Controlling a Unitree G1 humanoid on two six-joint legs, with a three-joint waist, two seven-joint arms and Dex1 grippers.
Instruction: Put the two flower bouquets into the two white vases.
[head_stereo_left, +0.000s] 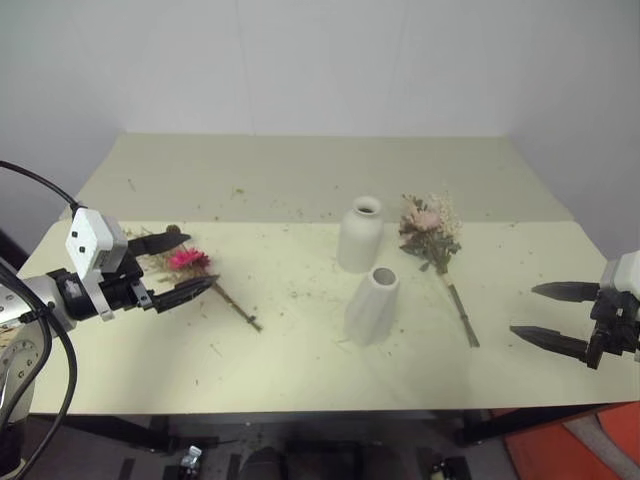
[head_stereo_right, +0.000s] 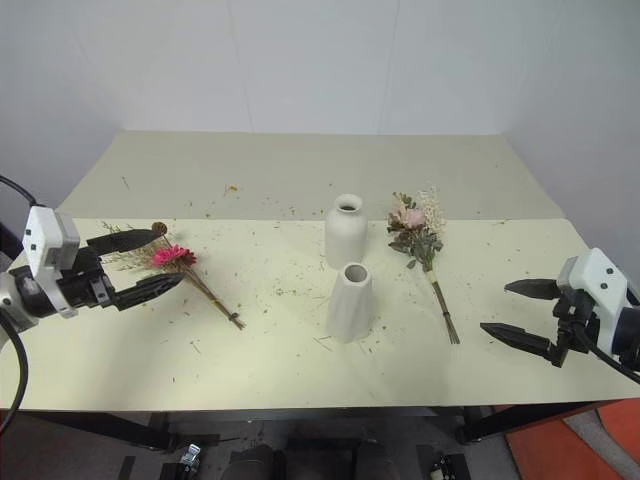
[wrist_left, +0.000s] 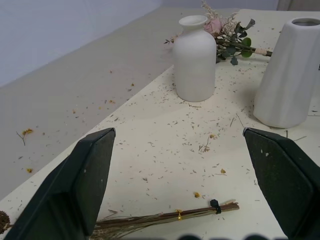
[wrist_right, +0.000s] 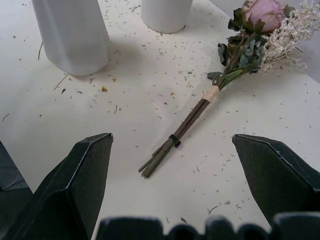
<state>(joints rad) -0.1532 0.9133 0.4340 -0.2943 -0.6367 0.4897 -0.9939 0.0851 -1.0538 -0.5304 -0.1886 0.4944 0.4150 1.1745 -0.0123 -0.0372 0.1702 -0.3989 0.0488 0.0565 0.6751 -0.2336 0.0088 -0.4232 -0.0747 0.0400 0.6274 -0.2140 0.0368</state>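
Pink rose bouquet (head_stereo_left: 432, 238) flat, stems toward near edge | left claw (head_stereo_left: 172, 268), right claw (head_stereo_left: 548, 315) agape

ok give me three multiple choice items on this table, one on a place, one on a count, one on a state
1. Where does the pale pink rose bouquet lie?
A. inside a vase
B. flat on the table, on the robot's right of the vases
C. in the right gripper

2. How many white ceramic vases stand on the cream table?
A. one
B. two
C. three

3. How is the left gripper?
A. open, holding nothing
B. shut on the magenta daisy bouquet
C. shut, empty

Key: 1 B, its stems rest on the tabletop beside the bottle-shaped vase. 2 B, that one plus the tapered cone vase. 3 A, fingers apart above the magenta daisy bouquet.
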